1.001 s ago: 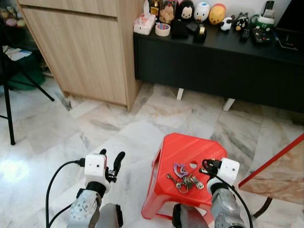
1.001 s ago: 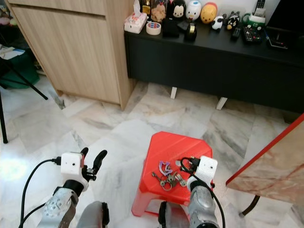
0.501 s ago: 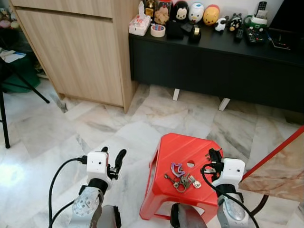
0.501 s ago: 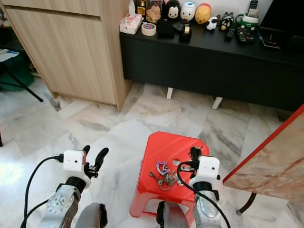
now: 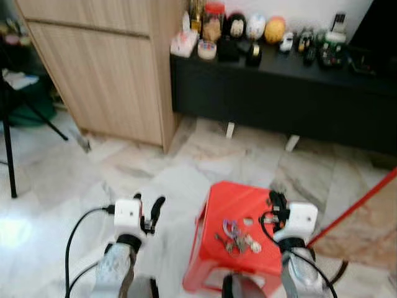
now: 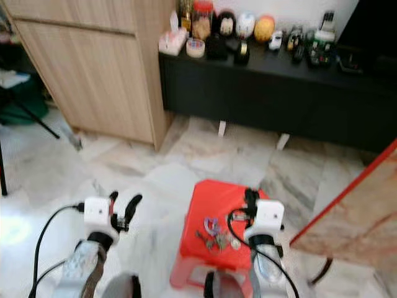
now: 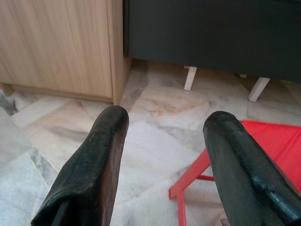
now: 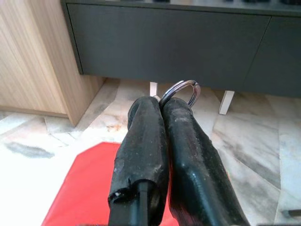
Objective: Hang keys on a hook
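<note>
A bunch of keys (image 5: 237, 239) with a purple tag lies on the red plastic stool (image 5: 239, 198) in front of me. My right gripper (image 5: 273, 202) hovers over the stool's right side, just past the keys. In the right wrist view its fingers (image 8: 162, 106) are shut, with a silver key ring (image 8: 181, 89) pinched at their tips and the stool's top below. My left gripper (image 5: 146, 205) is held up to the left of the stool, open and empty (image 7: 164, 136), over the marble floor.
A low black cabinet (image 5: 279, 87) with toys and small items on top runs along the back. A tall wooden cabinet (image 5: 105, 68) stands at the back left. A red-edged marble table (image 5: 366, 211) juts in at the right. A black stand leg (image 5: 9, 155) is at the far left.
The right gripper has risen from beside the keys to the stool's right side. The whole picture has shifted and blurred, so the camera is moving. The left gripper stays open.
</note>
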{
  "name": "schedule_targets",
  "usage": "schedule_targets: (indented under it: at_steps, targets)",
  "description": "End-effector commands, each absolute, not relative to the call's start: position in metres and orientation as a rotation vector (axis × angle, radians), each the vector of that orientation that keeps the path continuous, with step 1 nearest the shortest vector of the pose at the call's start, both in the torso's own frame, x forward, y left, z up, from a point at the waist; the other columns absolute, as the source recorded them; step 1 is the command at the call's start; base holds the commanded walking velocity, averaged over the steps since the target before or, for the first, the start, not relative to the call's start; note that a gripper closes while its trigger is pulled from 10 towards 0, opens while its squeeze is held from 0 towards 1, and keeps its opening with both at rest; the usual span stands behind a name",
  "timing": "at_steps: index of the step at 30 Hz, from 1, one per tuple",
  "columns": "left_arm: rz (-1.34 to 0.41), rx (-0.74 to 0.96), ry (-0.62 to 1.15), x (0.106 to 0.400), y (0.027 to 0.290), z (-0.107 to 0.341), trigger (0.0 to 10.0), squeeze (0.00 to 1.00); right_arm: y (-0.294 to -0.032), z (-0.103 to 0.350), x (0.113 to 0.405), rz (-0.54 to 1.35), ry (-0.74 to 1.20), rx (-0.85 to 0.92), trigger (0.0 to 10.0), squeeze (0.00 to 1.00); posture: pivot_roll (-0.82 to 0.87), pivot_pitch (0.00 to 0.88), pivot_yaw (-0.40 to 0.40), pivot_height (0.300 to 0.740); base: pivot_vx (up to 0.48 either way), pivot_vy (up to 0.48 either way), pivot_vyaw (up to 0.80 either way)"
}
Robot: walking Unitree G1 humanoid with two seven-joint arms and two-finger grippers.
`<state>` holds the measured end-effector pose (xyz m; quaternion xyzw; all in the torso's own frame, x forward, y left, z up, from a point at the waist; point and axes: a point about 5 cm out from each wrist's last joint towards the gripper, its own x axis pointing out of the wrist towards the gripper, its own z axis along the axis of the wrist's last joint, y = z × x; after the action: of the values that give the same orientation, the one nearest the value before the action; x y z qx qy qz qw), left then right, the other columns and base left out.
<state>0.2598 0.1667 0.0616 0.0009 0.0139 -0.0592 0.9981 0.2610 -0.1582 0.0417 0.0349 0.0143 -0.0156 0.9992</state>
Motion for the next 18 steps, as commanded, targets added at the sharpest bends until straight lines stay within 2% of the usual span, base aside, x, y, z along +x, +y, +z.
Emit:
schedule_targets:
  at_steps: [1, 5, 18]
  targets:
    - [-0.127, 0.014, 0.029, 0.2592, 0.1652, 0.0607, 10.0, 0.0, -0.1599, 0.0454, 0.261, -0.034, 0.018, 0.066, 10.0, 0.0, 0.03, 0.049, -0.096, 0.719, 0.0, 0.0, 0.0]
    - [-0.128, 0.013, 0.029, 0.2592, 0.1651, 0.0603, 10.0, 0.0, -0.1606, 0.045, 0.26, -0.034, 0.019, 0.062, 10.0, 0.0, 0.02, 0.045, -0.094, 0.74, 0.0, 0.0, 0.0]
    - [-0.135, -0.004, 0.024, 0.2591, 0.1629, 0.0599, 10.0, 0.0, -0.1603, 0.0438, 0.2602, -0.041, 0.027, 0.069, 10.0, 0.0, 0.03, 0.026, -0.091, 0.74, 0.0, 0.0, 0.0]
